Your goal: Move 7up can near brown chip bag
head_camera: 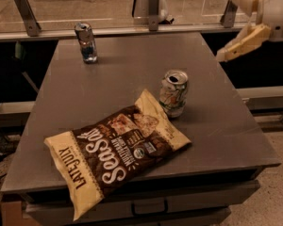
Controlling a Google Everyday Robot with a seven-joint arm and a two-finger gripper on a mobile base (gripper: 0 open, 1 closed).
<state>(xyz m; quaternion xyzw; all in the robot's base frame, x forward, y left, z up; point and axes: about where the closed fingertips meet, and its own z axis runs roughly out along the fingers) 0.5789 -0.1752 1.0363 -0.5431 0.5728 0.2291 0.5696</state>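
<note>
The 7up can (pixel 174 93), pale silver with green markings and a dented body, stands upright on the grey table (pixel 122 74), touching or just behind the upper right corner of the brown chip bag (pixel 114 149). The bag lies flat at the front of the table, dark brown with cream-yellow ends and white "Sea Salt" script. My gripper (pixel 236 25) is at the upper right, raised above and beyond the table's right edge, well away from the can. Its cream fingers are spread open and hold nothing.
A slim blue-and-silver can (pixel 86 42) stands upright at the back left of the table. A rail with metal posts (pixel 23 11) runs behind the table. The table's right edge (pixel 247 112) drops to the floor.
</note>
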